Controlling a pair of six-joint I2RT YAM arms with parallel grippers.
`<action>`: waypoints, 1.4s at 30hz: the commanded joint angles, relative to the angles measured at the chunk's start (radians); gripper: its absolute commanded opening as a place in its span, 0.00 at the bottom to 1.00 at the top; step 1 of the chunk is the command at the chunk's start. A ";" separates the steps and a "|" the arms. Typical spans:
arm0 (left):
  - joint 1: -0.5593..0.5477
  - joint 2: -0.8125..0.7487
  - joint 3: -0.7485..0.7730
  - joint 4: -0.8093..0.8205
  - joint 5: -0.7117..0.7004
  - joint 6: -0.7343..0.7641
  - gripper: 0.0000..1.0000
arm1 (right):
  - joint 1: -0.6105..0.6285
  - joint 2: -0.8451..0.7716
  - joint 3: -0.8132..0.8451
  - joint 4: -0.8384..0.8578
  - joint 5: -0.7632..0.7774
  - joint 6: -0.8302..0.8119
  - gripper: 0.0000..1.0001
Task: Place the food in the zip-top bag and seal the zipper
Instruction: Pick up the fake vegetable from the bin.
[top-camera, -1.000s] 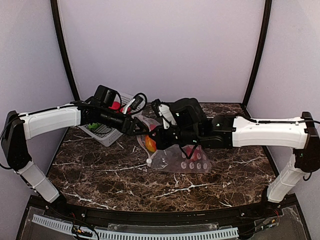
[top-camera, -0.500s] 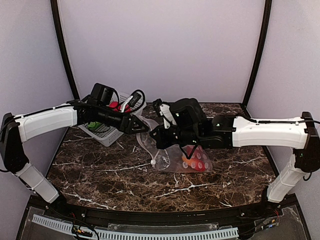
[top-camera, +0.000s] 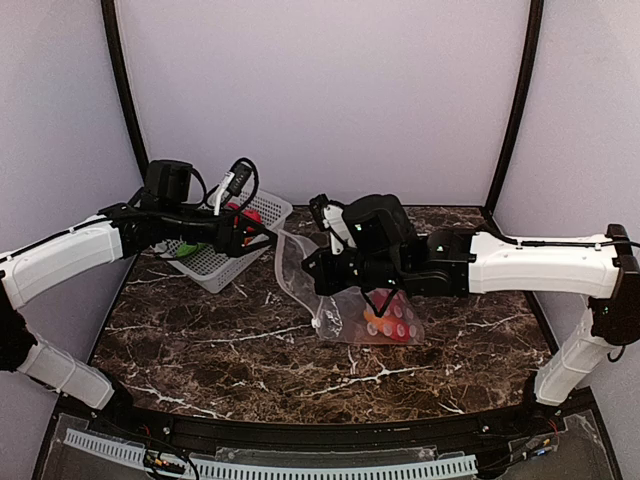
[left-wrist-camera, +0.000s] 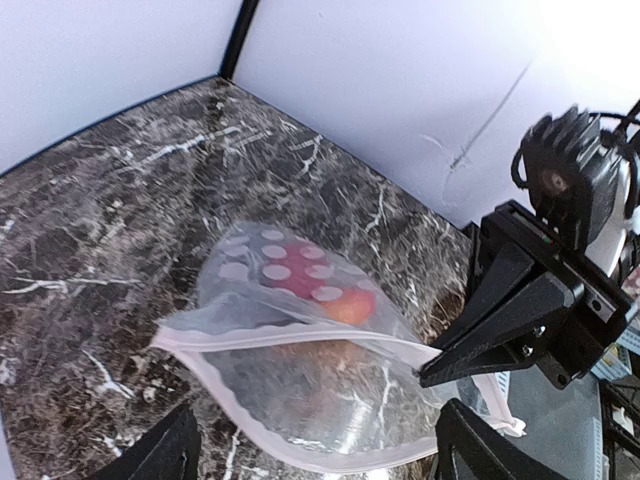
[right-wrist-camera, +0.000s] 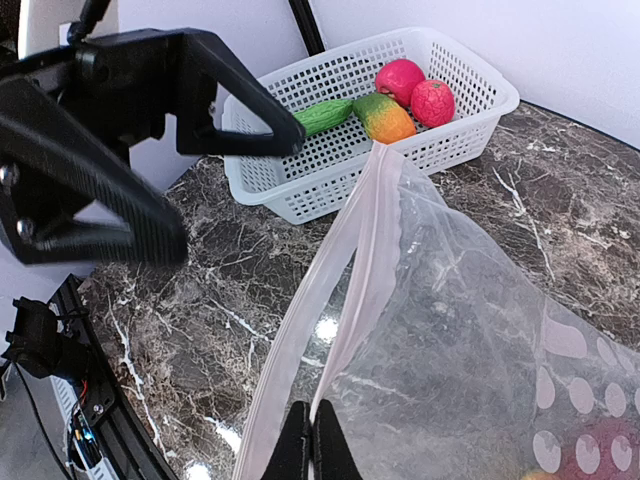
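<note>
The zip-top bag (top-camera: 345, 305) lies on the table with its mouth held open. Its pinkish zipper strip (right-wrist-camera: 352, 262) also shows in the left wrist view (left-wrist-camera: 290, 340), and its white slider (top-camera: 318, 325) hangs at the near end. A red piece (left-wrist-camera: 290, 280) and an orange piece (left-wrist-camera: 352, 305) of food lie inside. My right gripper (right-wrist-camera: 312, 440) is shut on the bag's upper rim (top-camera: 322, 262). My left gripper (top-camera: 262, 232) is open and empty, between the bag and the basket. A green cucumber (right-wrist-camera: 322, 115), an orange-yellow-green piece (right-wrist-camera: 385, 118) and two red pieces (right-wrist-camera: 433, 102) lie in the basket.
The white lattice basket (top-camera: 215, 262) stands at the back left by the wall, partly under my left arm. Dark frame posts rise at both back corners.
The orange piece that was at the bag's mouth beside my left gripper now lies inside the bag. My left arm has drawn back to the left toward the basket. My right gripper still holds the rim.
</note>
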 joint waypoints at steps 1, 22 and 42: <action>0.101 -0.093 -0.045 0.092 -0.051 -0.022 0.84 | -0.005 -0.033 -0.012 0.005 0.017 0.007 0.00; 0.394 0.327 0.273 -0.346 -0.580 0.169 0.77 | -0.011 -0.072 -0.044 0.014 0.007 -0.003 0.00; 0.484 0.668 0.466 -0.360 -0.733 0.267 0.70 | -0.017 -0.087 -0.070 0.044 -0.020 0.001 0.00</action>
